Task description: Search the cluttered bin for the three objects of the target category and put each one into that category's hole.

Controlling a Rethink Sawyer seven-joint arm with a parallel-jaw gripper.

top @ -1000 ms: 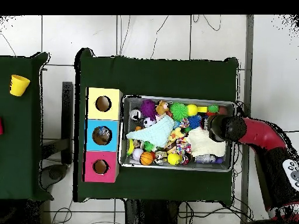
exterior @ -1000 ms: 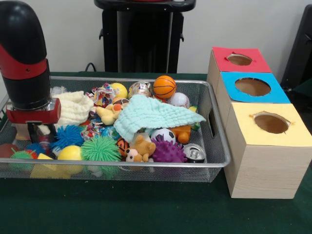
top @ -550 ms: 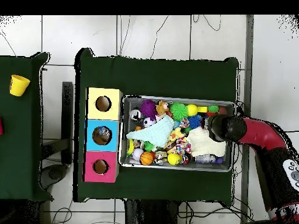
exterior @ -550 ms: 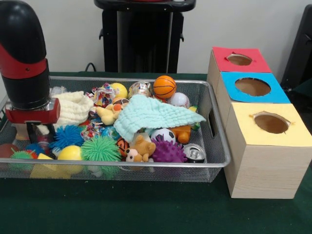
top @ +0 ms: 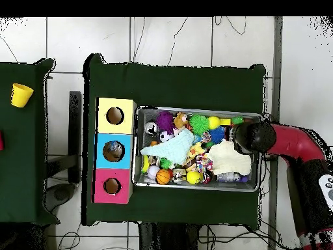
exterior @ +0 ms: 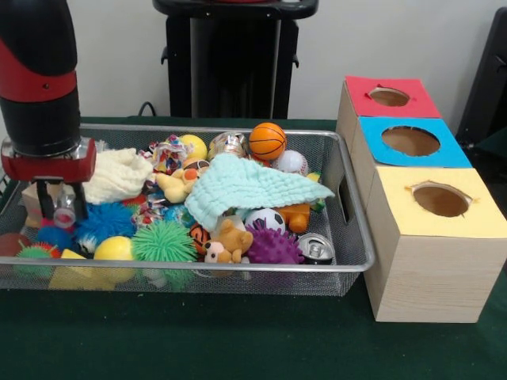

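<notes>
Green cloth covers the table point(exterior: 238, 348). From the front, the arm stands upright over the mesh bin point(exterior: 348, 261), its gripper point(exterior: 62, 207) pinching a small clear plastic container point(exterior: 65, 215); the cream cloth point(exterior: 115, 176) lies just beside it, the blue spiky ball point(exterior: 107, 220) below.

From overhead, the arm reaches sideways over the bin's point(top: 253, 190) end, hiding the gripper; the three-hole box point(top: 101, 151) sits right beside the bin.

Can see my gripper point(exterior: 62, 207) properly from the front: a small clear plastic container sits between the fingers. The mint cloth point(exterior: 249, 187) covers whatever's under it, and the arm point(top: 255, 138) hides the gripper overhead.
</notes>
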